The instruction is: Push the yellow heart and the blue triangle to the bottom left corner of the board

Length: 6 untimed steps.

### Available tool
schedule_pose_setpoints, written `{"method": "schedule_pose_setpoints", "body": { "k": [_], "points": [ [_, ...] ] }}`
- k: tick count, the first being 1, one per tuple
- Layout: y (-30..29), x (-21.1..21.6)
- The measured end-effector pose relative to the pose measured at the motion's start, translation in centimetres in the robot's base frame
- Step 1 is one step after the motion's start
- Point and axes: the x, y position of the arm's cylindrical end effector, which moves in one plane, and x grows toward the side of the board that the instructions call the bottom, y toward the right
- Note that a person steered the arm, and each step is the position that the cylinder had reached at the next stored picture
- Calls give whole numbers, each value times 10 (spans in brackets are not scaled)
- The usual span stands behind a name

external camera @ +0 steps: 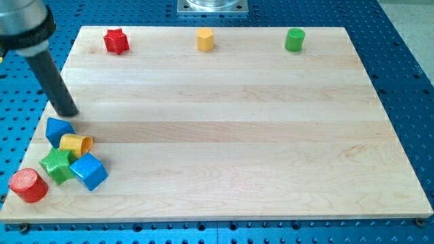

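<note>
The blue triangle (58, 129) lies near the board's left edge, low in the view. The yellow heart (76, 144) touches it just below and to the right. My tip (68, 113) rests on the board just above the blue triangle, very close to its upper edge; the dark rod slants up to the view's top left. Both blocks sit in a tight cluster near the board's bottom left corner.
A green star (56, 165), a blue cube (89, 171) and a red cylinder (28, 185) crowd the bottom left corner. Along the top edge stand a red star (116, 41), a yellow hexagon block (205, 39) and a green cylinder (294, 39).
</note>
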Motion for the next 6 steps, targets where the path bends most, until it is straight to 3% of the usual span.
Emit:
{"method": "schedule_pose_setpoints", "body": {
  "k": [1,2,3,4,5,6],
  "points": [
    [41,36],
    [25,-41],
    [-33,-15],
    [23,51],
    [4,9],
    [-3,-112]
  ]
}}
